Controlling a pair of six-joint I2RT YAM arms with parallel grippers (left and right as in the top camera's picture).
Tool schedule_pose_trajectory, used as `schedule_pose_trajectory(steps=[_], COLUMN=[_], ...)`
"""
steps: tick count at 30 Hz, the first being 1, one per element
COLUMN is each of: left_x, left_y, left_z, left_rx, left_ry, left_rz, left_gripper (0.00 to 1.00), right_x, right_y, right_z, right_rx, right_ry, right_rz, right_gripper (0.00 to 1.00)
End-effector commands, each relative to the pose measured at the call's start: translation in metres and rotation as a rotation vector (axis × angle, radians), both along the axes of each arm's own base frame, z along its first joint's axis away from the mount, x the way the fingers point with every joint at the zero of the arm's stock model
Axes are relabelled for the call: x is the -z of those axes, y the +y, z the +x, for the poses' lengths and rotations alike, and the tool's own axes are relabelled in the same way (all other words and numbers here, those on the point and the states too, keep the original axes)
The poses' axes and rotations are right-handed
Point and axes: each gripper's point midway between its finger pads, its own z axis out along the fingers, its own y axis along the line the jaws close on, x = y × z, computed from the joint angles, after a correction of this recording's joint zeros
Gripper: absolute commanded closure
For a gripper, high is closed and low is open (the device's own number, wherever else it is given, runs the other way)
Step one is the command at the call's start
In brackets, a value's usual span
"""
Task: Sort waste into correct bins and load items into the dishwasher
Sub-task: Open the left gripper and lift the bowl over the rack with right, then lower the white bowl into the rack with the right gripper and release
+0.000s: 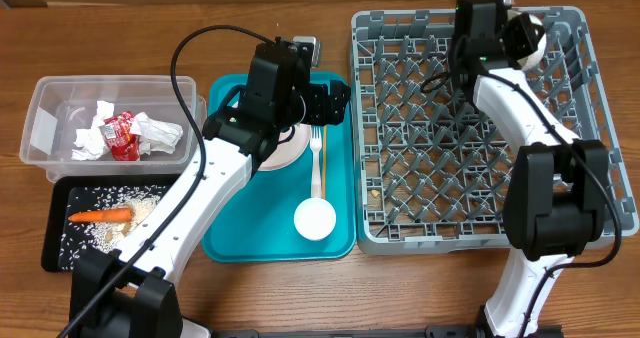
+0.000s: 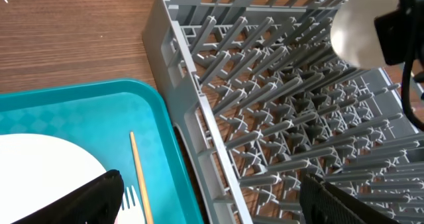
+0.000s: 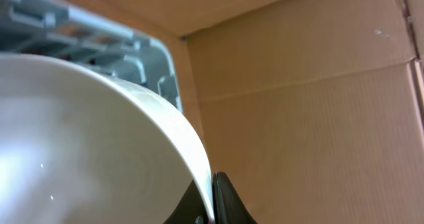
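I work from the dish rack (image 1: 470,148). The step in hand, as I judge it, is seating the white bowl (image 1: 528,40) at the rack's far right corner. My right gripper (image 3: 211,187) is pinched tight on the bowl's rim, with the thin wall between its fingers. I cannot tell whether the bowl touches the pegs. To do this well I'd tilt the bowl so its rim drops between two peg rows, not onto a peg top. I'd lower it until it bears, and only then let go. Just left of the rack lies the teal tray (image 1: 340,240). It carries the pink plate (image 1: 290,150), a white cup (image 1: 314,219) towards the rack's near edge, the fork (image 1: 316,163) and a thin wooden stick (image 2: 138,174). My left gripper (image 2: 211,187) hovers at the tray's rack-side edge, spread wide and holding nothing. I'd hold it back from the rack until the bowl sits.
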Motion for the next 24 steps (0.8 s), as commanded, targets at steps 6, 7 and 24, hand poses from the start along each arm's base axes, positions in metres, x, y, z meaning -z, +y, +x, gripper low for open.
schedule_pose_trajectory(steps=[6, 7, 24], left_x=[-0.003, -0.003, 0.0], left_y=[0.001, 0.001, 0.006], left_z=[0.003, 0.003, 0.005], left_rx=[0.0, 0.0, -0.023], left_ry=[-0.023, -0.023, -0.026], left_rz=[0.017, 0.017, 0.045], left_gripper=[0.13, 0.13, 0.12], right_x=[0.013, 0.013, 0.029], right_y=[0.005, 0.007, 0.055], right_z=[-0.008, -0.007, -0.014], right_rx=[0.022, 0.018, -0.045], right_ry=[-0.013, -0.012, 0.026], right_rz=[0.041, 0.041, 0.082], right_gripper=[0.96, 0.96, 0.88])
